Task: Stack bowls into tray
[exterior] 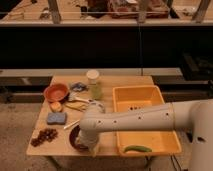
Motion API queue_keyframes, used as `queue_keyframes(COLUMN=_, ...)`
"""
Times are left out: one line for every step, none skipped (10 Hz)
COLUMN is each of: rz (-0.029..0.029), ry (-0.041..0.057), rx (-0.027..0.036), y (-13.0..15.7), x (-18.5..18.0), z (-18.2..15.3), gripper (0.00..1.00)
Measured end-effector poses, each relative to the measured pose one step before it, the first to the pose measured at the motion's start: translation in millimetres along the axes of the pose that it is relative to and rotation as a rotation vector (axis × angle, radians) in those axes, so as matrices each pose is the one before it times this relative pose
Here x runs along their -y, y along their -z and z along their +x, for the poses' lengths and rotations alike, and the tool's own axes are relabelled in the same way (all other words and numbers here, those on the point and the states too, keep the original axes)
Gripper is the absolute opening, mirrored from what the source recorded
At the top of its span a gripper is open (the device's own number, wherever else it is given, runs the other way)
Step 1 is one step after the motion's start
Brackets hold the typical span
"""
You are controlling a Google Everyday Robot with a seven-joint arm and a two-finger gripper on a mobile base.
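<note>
Gripper (90, 146) sat low in the frame, left of centre, at the end of the white arm (135, 120) that reached in from the right edge. It was down at the right side of the dark maroon bowl (75, 138); whether it was grasping the bowl or released could not be told. That bowl stood on the wooden table (125, 80) near its front edge, just left of the yellow tray (150, 141). The orange bowl (56, 92) stood well apart, toward the table's upper left. A blue sponge (56, 118) lay between the two bowls, and a dark cluster like grapes (44, 136) lay left of the maroon bowl. A green object (137, 149) lay inside the tray near its front wall.
</note>
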Motion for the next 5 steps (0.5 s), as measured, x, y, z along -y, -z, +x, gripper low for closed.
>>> queue_keyframes(rz=0.00454, ry=-0.00409, rx=0.01095, y=-0.08, x=0.96, z=-0.24, gripper=0.43)
queue_keyframes(rz=0.00518, ry=-0.00352, rx=0.00597, y=1.32, x=1.92, z=-0.64, gripper=0.31)
queue_keyframes(rz=0.00158, ry=0.00594, rx=-0.00251, y=1.28, x=2.65, z=-1.47, gripper=0.22)
queue_keyframes(rz=-0.00064, ry=0.00601, rx=-0.00147, y=0.58, x=2.27, z=-1.49, gripper=0.12)
queue_keyframes(rz=-0.00178, ry=0.00536, rx=0.00063, y=-0.09, x=1.87, z=-1.14, gripper=0.04)
